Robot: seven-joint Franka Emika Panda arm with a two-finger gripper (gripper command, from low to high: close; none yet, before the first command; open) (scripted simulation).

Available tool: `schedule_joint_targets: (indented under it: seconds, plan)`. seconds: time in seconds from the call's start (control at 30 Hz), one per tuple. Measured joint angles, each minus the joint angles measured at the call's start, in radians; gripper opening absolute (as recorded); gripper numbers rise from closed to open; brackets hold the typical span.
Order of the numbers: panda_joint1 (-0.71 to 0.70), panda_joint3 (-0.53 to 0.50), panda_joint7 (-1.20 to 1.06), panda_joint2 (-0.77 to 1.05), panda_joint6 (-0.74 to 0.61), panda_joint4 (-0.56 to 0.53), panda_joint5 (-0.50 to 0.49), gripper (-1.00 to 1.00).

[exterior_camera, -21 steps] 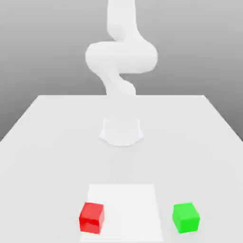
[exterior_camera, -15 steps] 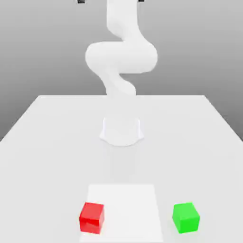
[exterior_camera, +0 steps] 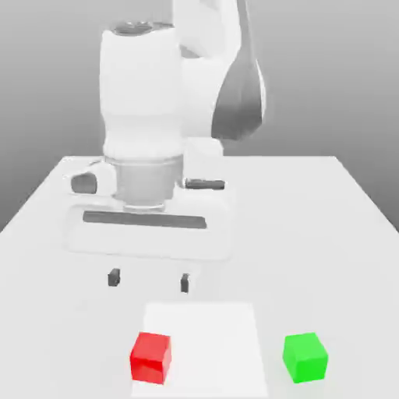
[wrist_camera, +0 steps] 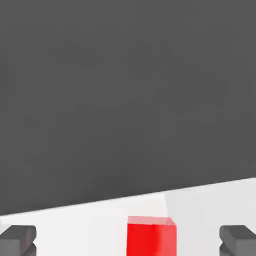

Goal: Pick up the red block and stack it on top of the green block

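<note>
The white robot arm (exterior_camera: 187, 86) has swung forward into the foreground of the exterior view within the last moment, bringing its end effector (exterior_camera: 149, 280) down over the plain white desk (exterior_camera: 327, 226), where half a second earlier only the arm's upright column stood at the back. The two dark fingertips (exterior_camera: 114, 277) stand wide apart and hold nothing. The small red cube-shaped block (exterior_camera: 150, 357) sits on the exterior view's left edge of a paler square patch (exterior_camera: 206, 335) of the desk, just in front of the fingers and untouched; the hand view shows it (wrist_camera: 151, 235) between the two finger ends. The small green cube-shaped block (exterior_camera: 305, 357) rests well apart from it, toward the exterior view's right. The arm's advance suggests the approach to the pick has begun, with grasping and stacking not yet done. No brand, label or writing is legible anywhere.
</note>
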Motion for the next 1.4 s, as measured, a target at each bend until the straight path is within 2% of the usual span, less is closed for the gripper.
schedule_joint_targets:
  seconds: [0.23,0.27,0.5,0.67,1.1,1.27,1.3,1.4]
  plan:
    - [-0.024,0.018,-0.024,0.254,0.170,-0.004,0.033,0.00]
    - [-0.029,0.024,-0.028,0.284,0.195,0.001,0.039,-1.00]
    - [-0.031,0.026,-0.026,0.288,0.198,0.001,0.037,-1.00]
    - [-0.021,0.011,0.000,0.133,0.068,-0.023,0.002,-1.00]
    - [0.254,0.224,0.223,0.041,-0.055,0.007,-0.053,-1.00]
    - [0.281,0.212,0.278,0.180,0.074,0.016,-0.111,-1.00]
    - [0.286,0.207,0.284,0.201,0.094,0.017,-0.118,1.00]
    - [0.286,0.207,0.284,0.201,0.094,0.017,-0.118,1.00]
